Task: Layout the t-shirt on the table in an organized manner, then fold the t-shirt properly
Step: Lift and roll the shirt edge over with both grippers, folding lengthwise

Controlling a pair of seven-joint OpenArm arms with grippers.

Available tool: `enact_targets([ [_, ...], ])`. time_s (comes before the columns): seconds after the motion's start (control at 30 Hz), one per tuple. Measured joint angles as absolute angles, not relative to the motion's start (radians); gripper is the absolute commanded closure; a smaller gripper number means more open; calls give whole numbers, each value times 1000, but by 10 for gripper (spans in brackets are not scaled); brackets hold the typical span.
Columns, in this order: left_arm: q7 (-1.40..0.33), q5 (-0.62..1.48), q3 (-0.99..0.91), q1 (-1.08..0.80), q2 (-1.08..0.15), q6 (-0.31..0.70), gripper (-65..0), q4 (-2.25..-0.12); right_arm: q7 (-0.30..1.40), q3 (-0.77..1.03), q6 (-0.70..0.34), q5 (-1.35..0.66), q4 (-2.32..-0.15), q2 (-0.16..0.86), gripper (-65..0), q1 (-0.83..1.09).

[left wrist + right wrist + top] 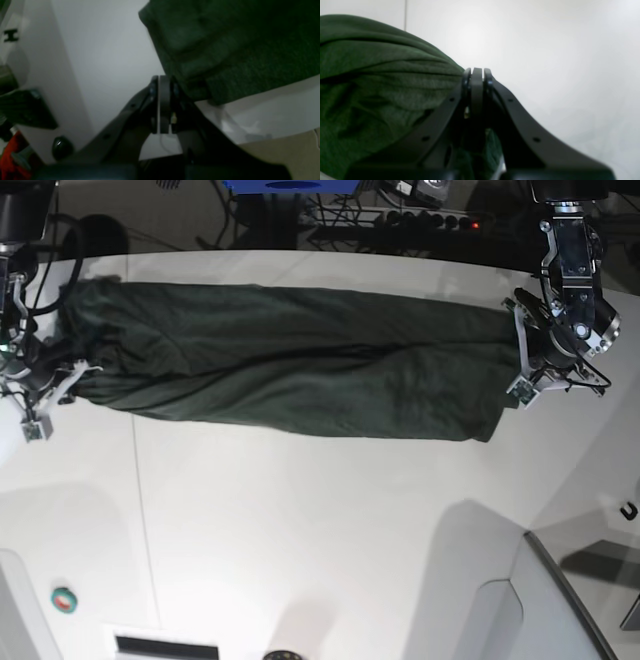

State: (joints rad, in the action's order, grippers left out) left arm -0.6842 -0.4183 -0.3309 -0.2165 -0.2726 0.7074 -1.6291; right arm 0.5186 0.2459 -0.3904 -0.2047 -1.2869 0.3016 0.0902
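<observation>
T-shirt, plain dark green wrinkled cotton (290, 375): left gripper (520, 360), black, jaws pressed together at the garment's right end; right gripper (62, 380), black, jaws likewise closed at its left end, cloth bunched against it; whether either pinches fabric cannot be told. Garment stretched between the two as a long band across the far half of the glossy white table (320, 530). Thin dark seam line (145, 530) runs near-left; small green round item (64, 599) at near-left corner

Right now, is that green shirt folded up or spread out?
Stretched out long but bunched, neither folded neatly nor flat: the t-shirt lies as a wrinkled band across the table, no sleeves showing.
</observation>
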Motion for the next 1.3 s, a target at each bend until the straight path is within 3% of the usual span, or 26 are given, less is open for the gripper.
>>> enact_targets([
  [0.8,-683,-419,-344,-267,-264,707,0,-1632,513,334,-390,-205,-1467,261,0,201],
  [1.03,-683,-419,-344,-264,-254,707,0,-1725,520,332,-390,-202,-1466,257,0,236],
  [1.13,-699,-433,-354,-214,-190,705,0,-1726,516,332,-390,-203,-1466,257,0,231],
  [1.3,-663,-413,-332,-80,-88,708,0,-1514,517,331,-390,-205,-1467,260,0,230],
])
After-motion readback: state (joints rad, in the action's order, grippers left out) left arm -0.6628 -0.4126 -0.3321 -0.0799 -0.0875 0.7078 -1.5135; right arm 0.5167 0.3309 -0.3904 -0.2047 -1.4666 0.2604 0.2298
